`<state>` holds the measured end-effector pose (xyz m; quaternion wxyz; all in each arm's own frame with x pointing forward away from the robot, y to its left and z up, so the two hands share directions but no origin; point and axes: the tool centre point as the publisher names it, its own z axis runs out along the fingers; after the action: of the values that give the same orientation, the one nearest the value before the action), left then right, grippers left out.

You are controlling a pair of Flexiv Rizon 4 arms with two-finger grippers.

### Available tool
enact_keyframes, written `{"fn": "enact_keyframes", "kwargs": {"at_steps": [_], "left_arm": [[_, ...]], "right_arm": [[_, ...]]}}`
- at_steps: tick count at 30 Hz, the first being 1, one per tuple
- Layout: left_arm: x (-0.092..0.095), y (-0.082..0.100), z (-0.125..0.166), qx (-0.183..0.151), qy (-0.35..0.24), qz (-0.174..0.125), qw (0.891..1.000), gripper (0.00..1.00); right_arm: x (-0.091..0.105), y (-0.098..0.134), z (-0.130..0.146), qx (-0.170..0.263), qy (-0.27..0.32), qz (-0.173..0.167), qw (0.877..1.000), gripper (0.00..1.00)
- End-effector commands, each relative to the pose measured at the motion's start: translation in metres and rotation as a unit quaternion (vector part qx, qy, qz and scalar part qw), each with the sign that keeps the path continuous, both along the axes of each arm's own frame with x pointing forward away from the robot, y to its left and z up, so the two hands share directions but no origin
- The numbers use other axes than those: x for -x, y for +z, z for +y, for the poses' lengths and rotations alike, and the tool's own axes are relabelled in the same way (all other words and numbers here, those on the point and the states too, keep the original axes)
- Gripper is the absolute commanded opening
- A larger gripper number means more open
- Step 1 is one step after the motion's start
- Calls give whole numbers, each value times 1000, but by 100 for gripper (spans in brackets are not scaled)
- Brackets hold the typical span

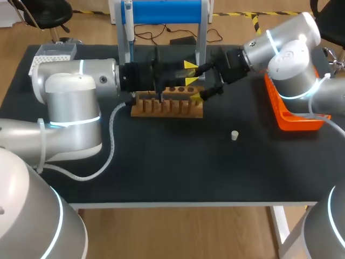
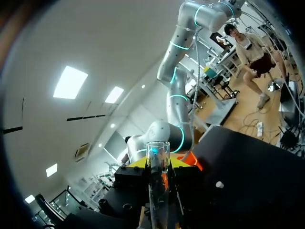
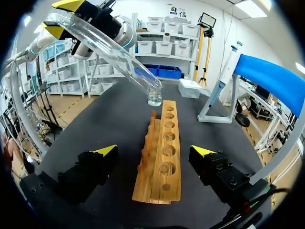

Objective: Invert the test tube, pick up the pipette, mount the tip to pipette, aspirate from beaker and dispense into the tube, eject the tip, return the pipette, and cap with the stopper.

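L claw (image 3: 62,18) clenched on open end of test tube (image 3: 107,45). Tube slanted down and back beneath it, closed end by far end of wooden rack (image 3: 169,138); contact w/ rack: can't tell. R claw (image 3: 155,151) released, fingers wide, one either side of rack's near end, gap off both long edges. Pipette (image 3: 228,67) hung on blue stand (image 3: 269,78), ahead of R claw, beyond rack and off to one side. Stopper (image 1: 235,135) lay alone on table (image 1: 161,167), well apart from both claws, near mid-table, w/ short stretch of table between it and rack. Orange tray (image 1: 294,118) sat beside R arm at table's right edge.
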<state>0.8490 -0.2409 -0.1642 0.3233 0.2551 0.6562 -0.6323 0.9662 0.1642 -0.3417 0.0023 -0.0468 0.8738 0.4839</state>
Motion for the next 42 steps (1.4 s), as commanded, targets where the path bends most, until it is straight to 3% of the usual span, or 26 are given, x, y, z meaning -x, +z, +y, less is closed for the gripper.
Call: {"fn": "enact_keyframes", "kwargs": {"at_steps": [1, 6, 12, 15, 18, 22, 28, 42], "left_arm": [[-10, 0, 1, -7, -2, 48, 999, 0], [-29, 6, 11, 26, 4, 134, 991, 0], [-47, 15, 21, 70, 13, 198, 978, 0], [-55, 15, 24, 81, 15, 237, 968, 0], [-61, 14, 26, 71, 17, 267, 961, 0], [-69, 11, 27, 65, 23, 298, 952, 0], [-80, 11, 27, 81, 26, 315, 945, 0], [-108, -2, 26, 69, 22, 373, 925, 0]], "right_arm": [[0, 0, 0, 0, 0, 0, 1000, 100], [0, 0, 0, 0, 0, 0, 1000, 100], [0, 0, 0, 0, 0, 0, 1000, 100], [0, 0, 0, 0, 0, 0, 1000, 100], [0, 0, 0, 0, 0, 0, 1000, 100], [0, 0, 0, 0, 0, 0, 1000, 100], [0, 0, 0, 0, 0, 0, 1000, 100], [0, 0, 0, 0, 0, 0, 1000, 100]]}}
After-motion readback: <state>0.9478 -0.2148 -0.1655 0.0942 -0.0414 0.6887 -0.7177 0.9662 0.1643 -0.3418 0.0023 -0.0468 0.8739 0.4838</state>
